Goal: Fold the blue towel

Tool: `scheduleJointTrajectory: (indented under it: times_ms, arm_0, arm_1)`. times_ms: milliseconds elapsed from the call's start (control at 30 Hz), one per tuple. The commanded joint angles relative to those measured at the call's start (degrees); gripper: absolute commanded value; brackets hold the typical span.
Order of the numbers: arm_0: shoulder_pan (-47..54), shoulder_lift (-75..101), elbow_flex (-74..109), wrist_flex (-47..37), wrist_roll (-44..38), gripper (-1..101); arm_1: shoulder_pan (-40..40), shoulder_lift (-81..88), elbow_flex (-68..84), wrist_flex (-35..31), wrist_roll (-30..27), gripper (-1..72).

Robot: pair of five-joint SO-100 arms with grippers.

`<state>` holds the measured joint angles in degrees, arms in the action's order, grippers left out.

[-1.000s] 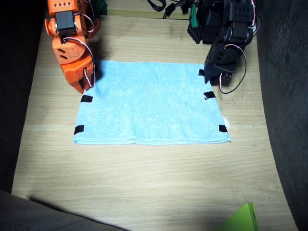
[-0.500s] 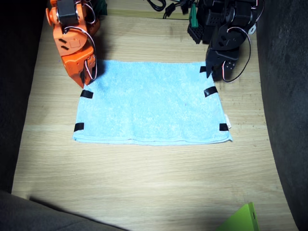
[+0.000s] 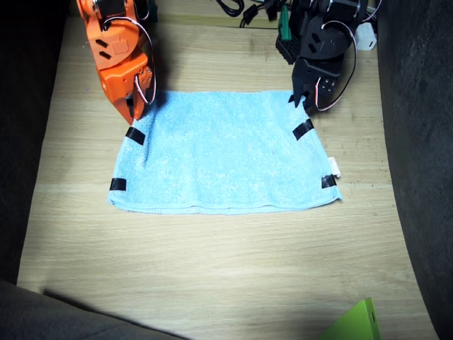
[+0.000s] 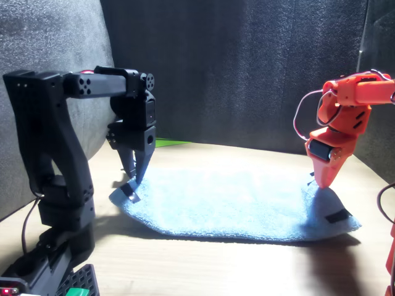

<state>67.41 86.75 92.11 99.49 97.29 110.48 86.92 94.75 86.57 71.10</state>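
The blue towel (image 3: pixel 223 152) lies spread on the wooden table (image 3: pixel 212 269), with black tape marks along both short edges. Its two far corners are drawn up off the table. My right gripper (image 3: pixel 133 113), the orange one, is shut on one short edge between two tape marks, in from the far corner; in the front view the blue towel (image 4: pixel 234 206) rises in a peak to the right gripper (image 4: pixel 324 182). My left gripper (image 3: pixel 297 99), the black one, is shut on the other short edge between two tape marks, in from the far corner, and the front view shows the left gripper (image 4: pixel 134 176) pinching cloth just above a tape mark.
A bright green object (image 3: pixel 357 322) pokes in at the table's near edge. Black and green hardware (image 3: pixel 287 39) and cables (image 3: pixel 241 7) sit at the far edge between the arm bases. Dark foam walls close in both sides.
Both grippers have moved back towards the arm bases and up, taking the towel's far corners with them. The tape marks near them have tilted and the towel's short edges have pulled in.
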Motion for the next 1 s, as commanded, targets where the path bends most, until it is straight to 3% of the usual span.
scheduleJointTrajectory:
  times_ms: [0, 567, 967]
  arm_0:
    - [-0.3, -0.4, -3.7, 2.4, 0.1, 0]
    - [-9.2, -10.9, -15.9, 6.2, -1.1, 0]
    - [-14.5, -18.0, -28.9, 10.8, -1.6, 0]
  arm_1:
    - [2.8, 0.7, -4.3, 3.2, 1.4, 0.0]
    - [13.3, -13.4, -21.7, 9.5, 6.3, 0.0]
    - [17.2, -24.8, -39.9, 16.3, 5.8, 0.0]
